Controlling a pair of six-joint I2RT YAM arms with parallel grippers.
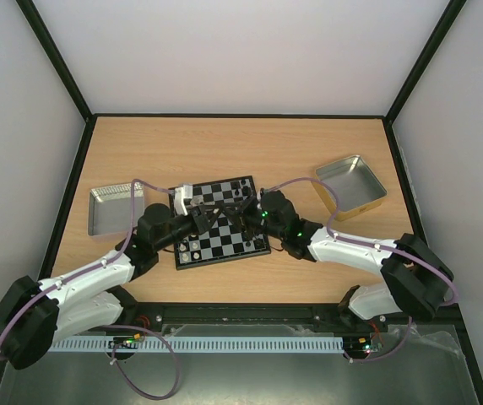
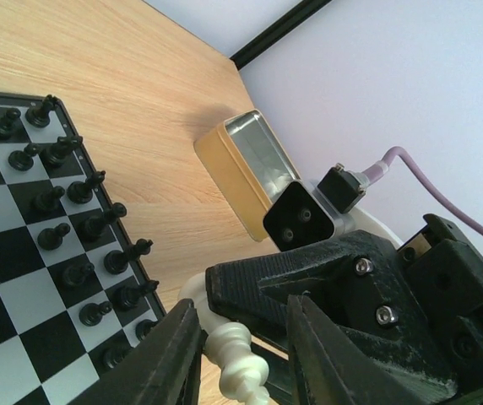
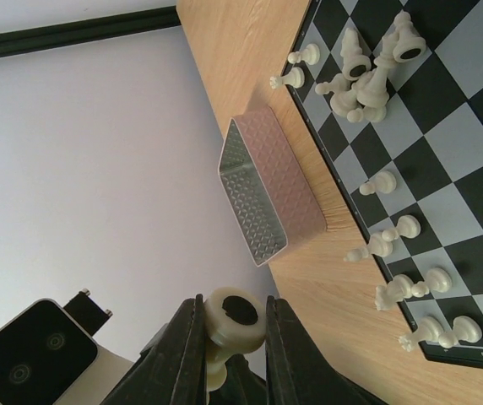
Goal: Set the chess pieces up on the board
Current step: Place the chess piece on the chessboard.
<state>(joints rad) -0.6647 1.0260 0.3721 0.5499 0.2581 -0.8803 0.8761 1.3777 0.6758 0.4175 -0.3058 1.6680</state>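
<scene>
The board (image 1: pixel 225 240) lies mid-table, and both grippers meet just above it. My right gripper (image 3: pixel 233 305) is shut on the round base of a cream-white chess piece (image 3: pixel 235 316), which it holds sideways. In the left wrist view the same piece's (image 2: pixel 240 363) ribbed top pokes between my left gripper's (image 2: pixel 241 337) jaws. It rests against the left finger (image 2: pixel 161 359), with a gap to the other finger, so that gripper is open. Black pieces (image 2: pixel 81 190) stand in two rows along one board edge. Cream pieces (image 3: pixel 364 80) stand or lie loosely at the opposite side.
A silver tin (image 1: pixel 111 209) sits left of the board and a gold-sided tin (image 1: pixel 351 186) sits to the right. The table is walled by pale panels with black frame edges (image 1: pixel 56 59).
</scene>
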